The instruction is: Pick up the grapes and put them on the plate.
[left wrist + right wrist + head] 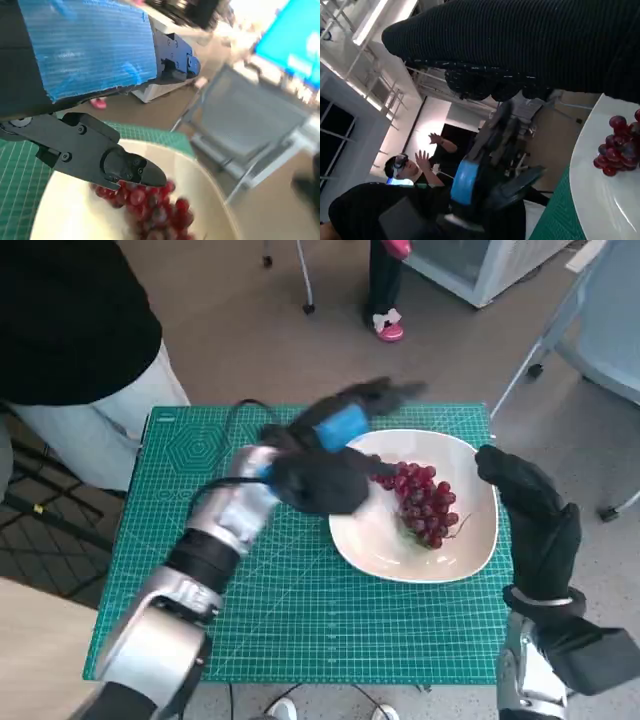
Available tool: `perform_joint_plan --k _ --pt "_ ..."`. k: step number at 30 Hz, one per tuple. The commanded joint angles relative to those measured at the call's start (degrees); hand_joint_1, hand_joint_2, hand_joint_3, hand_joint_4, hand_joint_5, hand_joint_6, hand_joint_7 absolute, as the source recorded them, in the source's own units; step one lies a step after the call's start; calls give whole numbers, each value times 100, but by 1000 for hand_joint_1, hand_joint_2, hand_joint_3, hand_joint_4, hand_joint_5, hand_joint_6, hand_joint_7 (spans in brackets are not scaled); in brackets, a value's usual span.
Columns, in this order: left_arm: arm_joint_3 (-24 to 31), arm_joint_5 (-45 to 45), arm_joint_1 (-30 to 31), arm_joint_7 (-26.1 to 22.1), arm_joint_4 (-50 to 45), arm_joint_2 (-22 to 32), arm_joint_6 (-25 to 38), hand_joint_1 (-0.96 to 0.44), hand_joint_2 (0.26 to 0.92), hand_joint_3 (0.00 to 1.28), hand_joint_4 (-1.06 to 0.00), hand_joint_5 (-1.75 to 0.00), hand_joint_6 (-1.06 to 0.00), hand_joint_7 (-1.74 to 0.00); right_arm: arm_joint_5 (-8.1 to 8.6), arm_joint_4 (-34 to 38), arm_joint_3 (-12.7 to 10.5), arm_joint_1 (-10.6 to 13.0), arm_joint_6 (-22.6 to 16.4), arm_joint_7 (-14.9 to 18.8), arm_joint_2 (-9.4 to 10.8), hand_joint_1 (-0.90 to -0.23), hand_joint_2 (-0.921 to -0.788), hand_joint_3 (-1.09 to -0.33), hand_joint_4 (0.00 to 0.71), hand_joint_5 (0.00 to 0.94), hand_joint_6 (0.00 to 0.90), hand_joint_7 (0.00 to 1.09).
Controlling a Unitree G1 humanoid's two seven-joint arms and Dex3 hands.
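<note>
A bunch of dark red grapes point(425, 502) lies on the white plate point(375, 540), right of its middle. My left hand point(330, 455) hovers over the plate's left rim, motion-blurred, its fingers spread and holding nothing. In the left wrist view a black finger point(107, 162) hangs just above the grapes point(150, 205) on the plate point(70, 215). My gloved right hand point(525, 505) is beside the plate's right rim and holds nothing. The right wrist view shows the glove point(530, 45), the grapes point(620, 150), the plate point(600, 200) and the left hand point(485, 185) beyond it.
The plate sits on a green cutting mat point(200, 530) covering the small table. A person in a black top point(70, 350) stands at the table's far left corner. Feet in pink shoes point(388, 325) and chair legs point(530, 360) lie beyond. A person point(415, 167) with raised hands wears a headset.
</note>
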Motion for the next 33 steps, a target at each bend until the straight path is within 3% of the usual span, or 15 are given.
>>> perform_joint_plan --k 1,5,16,33 --pt "1145 -1650 777 -803 -228 -50 -339 -461 921 151 -139 -24 -262 -49 -47 140 59 -40 43 39 25 -626 -921 -841 389 0 190 160" --pt "1718 -2532 1196 -1355 -299 -98 -566 -396 921 163 -171 -28 -288 -55 -24 134 83 -83 86 59 7 -625 -921 -843 387 0 188 160" --pt "2478 -3498 1971 -2078 -422 -5 -1005 -315 921 205 -228 -21 -307 -38 -7 211 122 -228 128 118 -13 -621 -921 -852 384 0 183 159" --pt "2650 -3712 2472 -2123 -956 -171 -1017 -388 921 184 -337 -16 -375 -30 107 582 163 -570 124 403 -21 -616 -921 -877 375 0 168 166"
